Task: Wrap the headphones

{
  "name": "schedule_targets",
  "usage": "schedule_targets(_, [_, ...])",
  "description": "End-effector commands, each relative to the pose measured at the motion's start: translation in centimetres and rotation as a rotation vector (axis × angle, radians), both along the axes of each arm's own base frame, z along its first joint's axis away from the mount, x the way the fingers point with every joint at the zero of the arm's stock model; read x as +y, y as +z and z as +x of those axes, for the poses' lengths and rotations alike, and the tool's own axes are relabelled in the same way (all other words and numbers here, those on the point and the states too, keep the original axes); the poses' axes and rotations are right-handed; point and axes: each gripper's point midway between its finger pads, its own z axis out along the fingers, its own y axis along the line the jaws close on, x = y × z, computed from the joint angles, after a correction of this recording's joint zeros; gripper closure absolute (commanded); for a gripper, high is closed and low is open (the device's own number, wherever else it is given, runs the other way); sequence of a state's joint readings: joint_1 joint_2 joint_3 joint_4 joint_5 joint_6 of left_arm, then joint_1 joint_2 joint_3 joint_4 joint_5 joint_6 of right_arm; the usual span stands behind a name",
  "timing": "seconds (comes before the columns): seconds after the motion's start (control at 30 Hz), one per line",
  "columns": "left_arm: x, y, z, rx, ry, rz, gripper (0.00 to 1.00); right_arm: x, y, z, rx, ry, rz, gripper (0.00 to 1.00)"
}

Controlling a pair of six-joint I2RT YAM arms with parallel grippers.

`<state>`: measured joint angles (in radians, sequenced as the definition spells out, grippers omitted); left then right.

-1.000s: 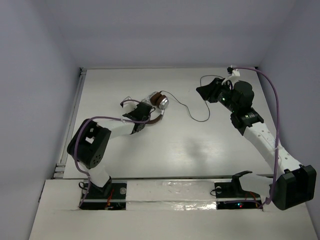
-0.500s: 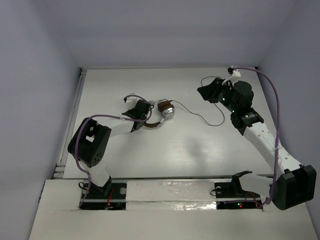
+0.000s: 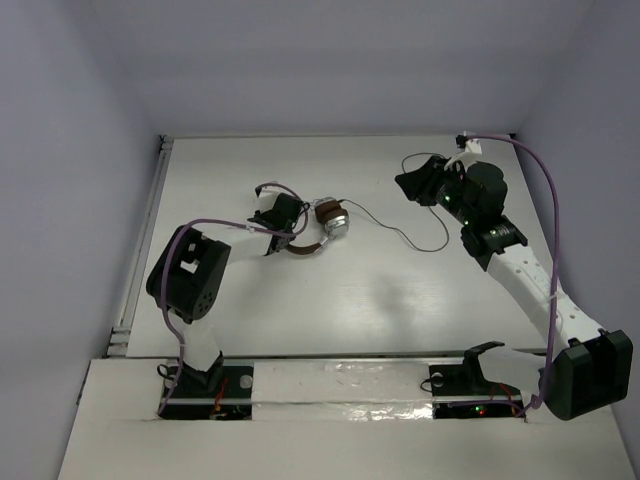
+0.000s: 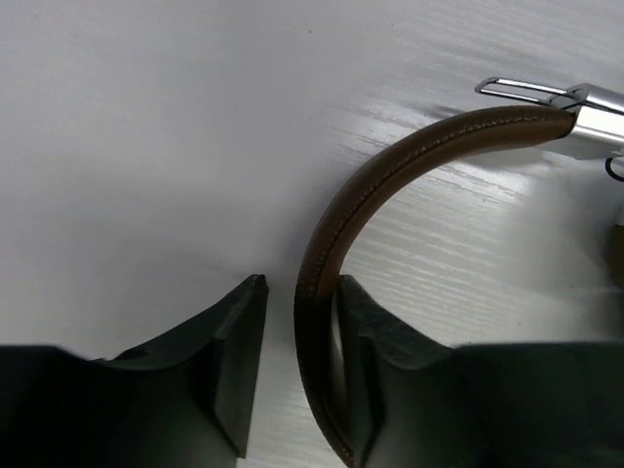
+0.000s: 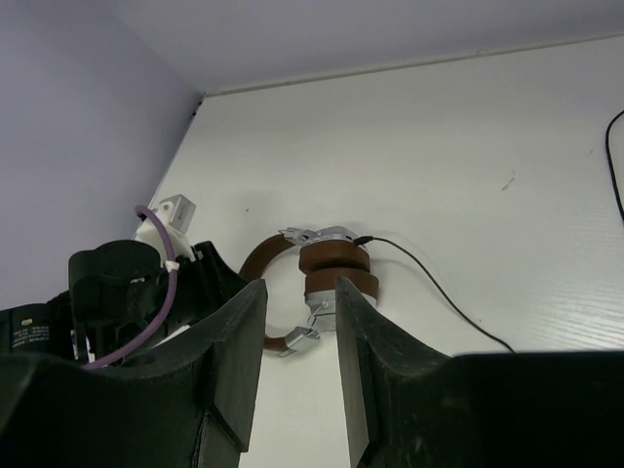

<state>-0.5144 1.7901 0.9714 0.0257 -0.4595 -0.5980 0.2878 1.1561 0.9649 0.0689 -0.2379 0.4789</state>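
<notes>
- Left wrist view: left gripper (image 4: pixel 299 285) has its fingers parted around the headband of the headphones (image 4: pixel 390 171). The band touches one finger and stands clear of the other.
- Headphones lie on the table (image 3: pixel 350 300), left of centre.
- Right gripper (image 5: pixel 299 286) has its fingers parted with nothing between them, well apart from the headphones.

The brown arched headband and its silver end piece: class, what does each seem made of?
Brown arched headband: probably leather or an imitation, with a soft sheen and a stitched seam along it. Silver end piece: likely metal, bright and reflective.
</notes>
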Motion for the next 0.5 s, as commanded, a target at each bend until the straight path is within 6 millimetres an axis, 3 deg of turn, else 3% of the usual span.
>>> schedule_targets(0.0, [0.2, -1.2, -0.2, 0.051, -0.011, 0.014, 0.72, -0.3, 1.5, -0.1, -0.047, -0.014, 0.015, 0.6])
schedule_targets(0.1, [-0.1, -1.2, -0.1, 0.056, -0.024, 0.008, 0.99, -0.4, 1.5, -0.1, -0.046, -0.02, 0.014, 0.6])
schedule_targets(0.23, [-0.3, -0.9, -0.6, 0.058, -0.04, -0.014, 1.0, -1.5, 1.4, 0.3, -0.055, -0.081, -0.021, 0.6])
schedule_targets(0.27, [-0.9, -0.5, -0.8, 0.06, -0.063, -0.043, 1.0, -1.7, 1.5, 0.4, -0.063, -0.088, -0.027, 0.7])
schedule_targets(0.33, [-1.8, 2.1, -0.8, 0.019, -0.117, -0.091, 1.0, -1.3, 1.7, 0.0, -0.09, -0.057, -0.037, 0.99])
schedule_targets(0.37, [-3.0, 3.6, -1.0, 0.006, -0.169, -0.147, 1.0, -0.4, 2.3, -0.5, -0.12, 0.003, -0.03, 1.0])
schedule_targets(0.4, [-3.7, 7.4, -0.6, -0.071, -0.216, -0.186, 1.0, 0.2, 2.4, -0.9, -0.136, 0.048, -0.029, 1.0])
schedule_targets(0.47, [-4.1, 11.0, -1.4, -0.103, -0.269, -0.218, 1.0, 1.9, 2.8, -2.2, -0.18, 0.179, -0.022, 1.0])
